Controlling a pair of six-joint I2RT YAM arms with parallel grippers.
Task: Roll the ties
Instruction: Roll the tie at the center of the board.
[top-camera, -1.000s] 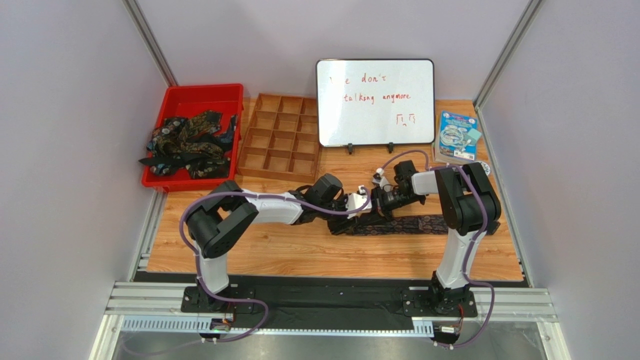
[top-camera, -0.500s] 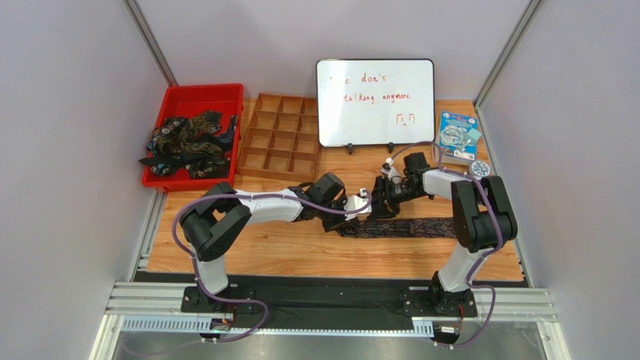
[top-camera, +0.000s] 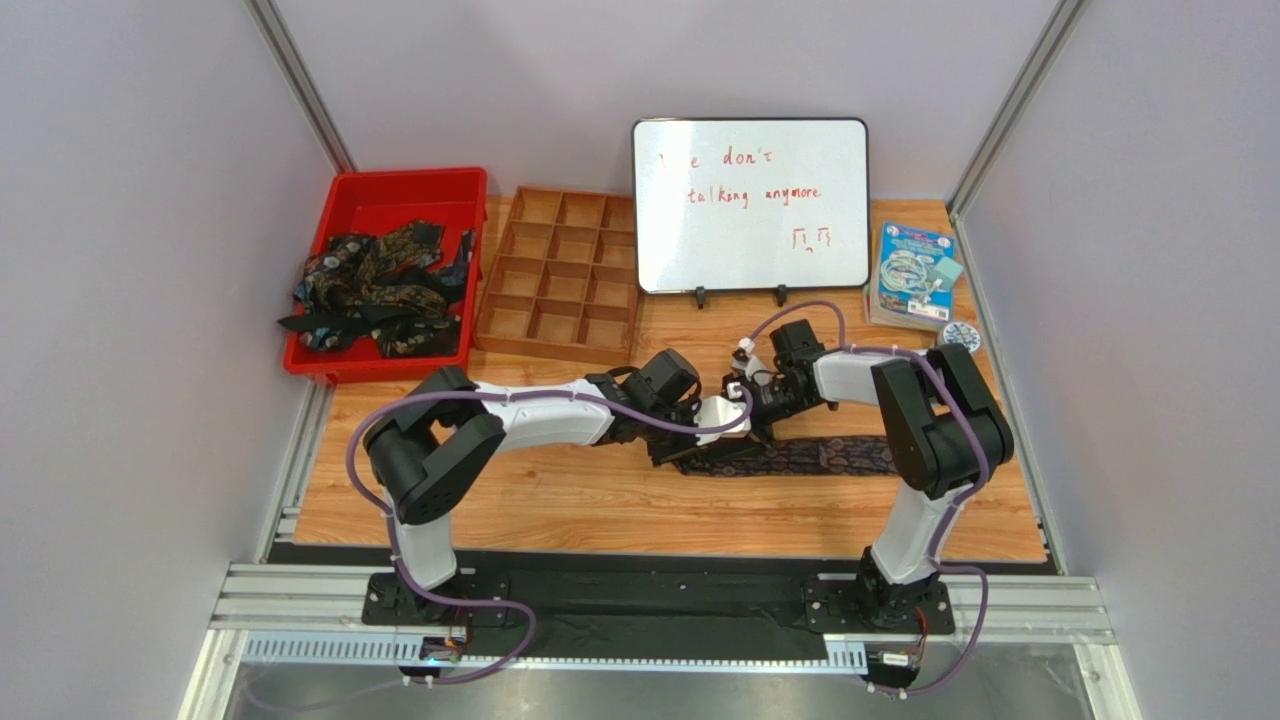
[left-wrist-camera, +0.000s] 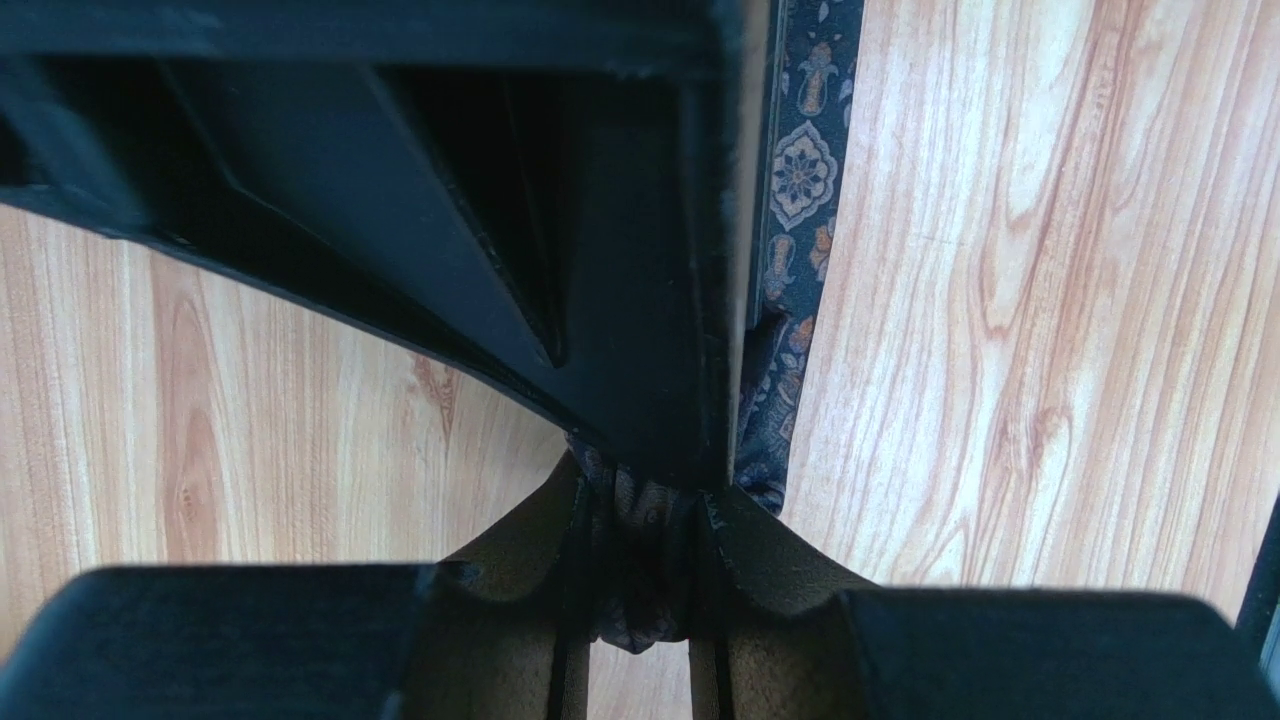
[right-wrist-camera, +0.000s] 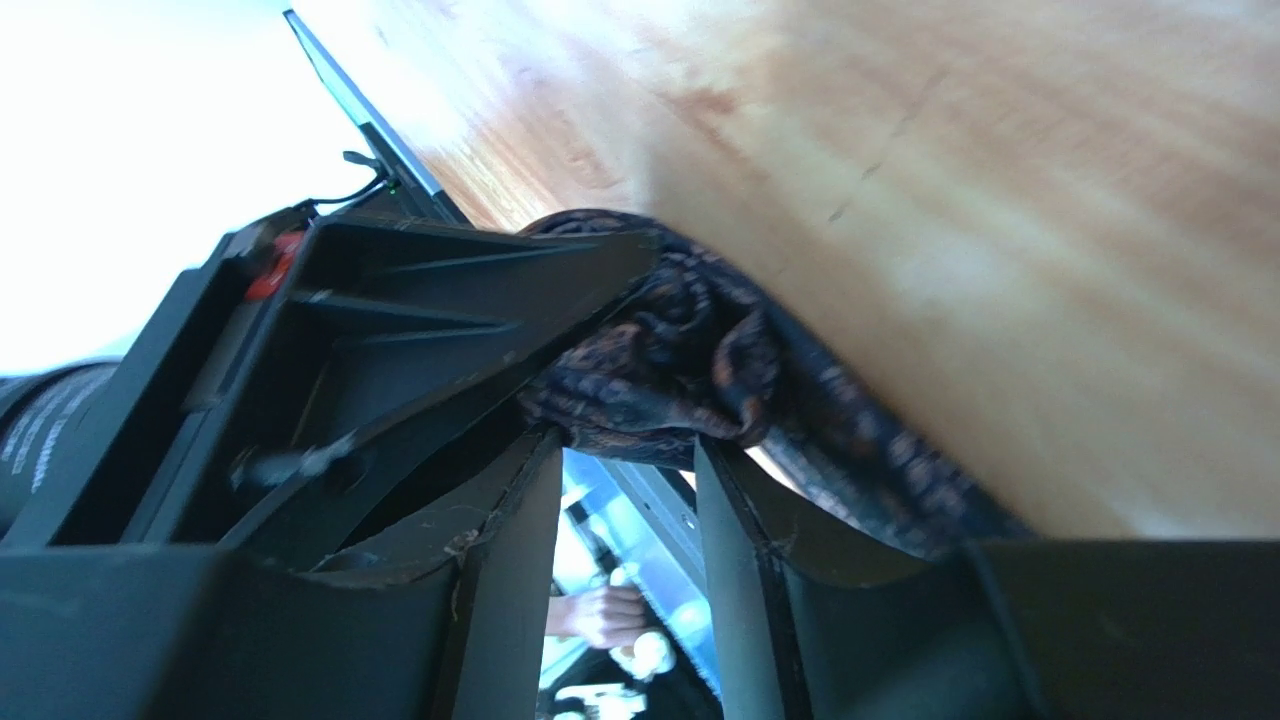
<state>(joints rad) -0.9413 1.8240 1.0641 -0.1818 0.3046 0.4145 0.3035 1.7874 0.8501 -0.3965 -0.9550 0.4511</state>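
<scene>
Top external view: from the table's (top-camera: 526, 510) near edge, my left arm (top-camera: 526, 408) and right arm (top-camera: 932, 428) fold inward to mid-table. My left gripper (left-wrist-camera: 643, 543) pinches the bunched left end of the tie (top-camera: 819, 453), which runs flat toward the right edge; my right gripper (right-wrist-camera: 628, 450) stands part-open, tips at that bunch. More ties (top-camera: 376, 285) sit in the far-left red tray (top-camera: 403, 179).

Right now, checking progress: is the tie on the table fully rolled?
No, most of the tie lies stretched flat along the table; only its left end is bunched.
</scene>
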